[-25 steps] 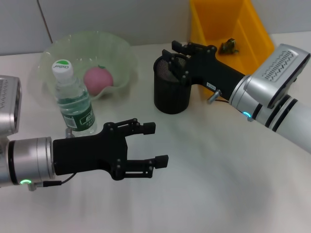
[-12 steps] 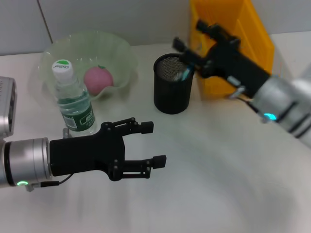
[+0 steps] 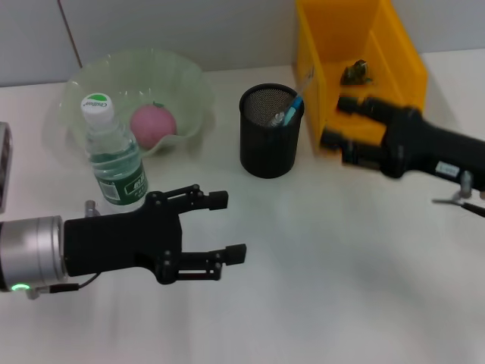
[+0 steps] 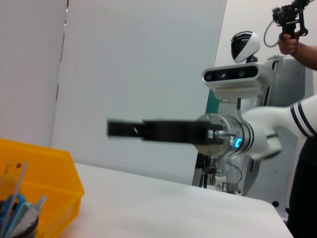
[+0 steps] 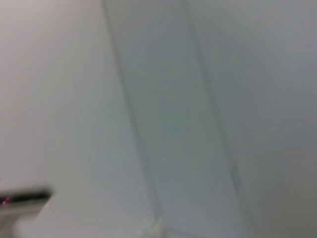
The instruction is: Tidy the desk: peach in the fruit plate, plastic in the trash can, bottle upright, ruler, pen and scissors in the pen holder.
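Right gripper (image 3: 338,129) withdrawn from mesh pen holder (image 3: 270,141), jaws apart, empty; stationery now inside. Left gripper (image 3: 224,226) hovers, jaws apart, beside upright bottle (image 3: 114,155)

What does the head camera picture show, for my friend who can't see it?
Two black robot grippers hover over a white table: the left gripper open near an upright water bottle, the right gripper open beside a yellow bin. A pink peach sits in a green fruit plate, and a black mesh pen holder holds stationery.
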Motion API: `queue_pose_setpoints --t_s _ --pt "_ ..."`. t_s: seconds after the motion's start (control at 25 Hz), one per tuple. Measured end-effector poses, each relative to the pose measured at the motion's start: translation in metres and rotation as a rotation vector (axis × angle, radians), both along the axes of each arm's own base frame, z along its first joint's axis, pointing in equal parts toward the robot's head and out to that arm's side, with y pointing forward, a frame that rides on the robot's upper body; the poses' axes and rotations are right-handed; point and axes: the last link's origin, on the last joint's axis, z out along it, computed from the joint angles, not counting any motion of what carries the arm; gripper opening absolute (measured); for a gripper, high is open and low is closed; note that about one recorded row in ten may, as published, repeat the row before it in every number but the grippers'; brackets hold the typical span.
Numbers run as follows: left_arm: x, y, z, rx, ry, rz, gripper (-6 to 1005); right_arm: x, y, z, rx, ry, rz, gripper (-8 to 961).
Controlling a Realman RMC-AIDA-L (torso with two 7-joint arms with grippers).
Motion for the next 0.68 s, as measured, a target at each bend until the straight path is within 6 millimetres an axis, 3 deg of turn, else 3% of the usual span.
queue_pose_setpoints --t_s 0.16,0.36,0.68 --pt "-0.003 0.002 0.005 -0.001 0.008 0.009 854 0.005 -0.002 -0.003 -0.216 -0.158 0.038 805" --pt "-0.006 0.004 0.008 -0.003 0.018 0.025 854 0.004 -0.004 -0.008 -0.341 -0.271 0.082 811" --pt "-0.008 0.007 0.011 -0.042 0.050 0.042 854 0.003 -0.003 -0.009 -0.350 -0.287 0.093 811"
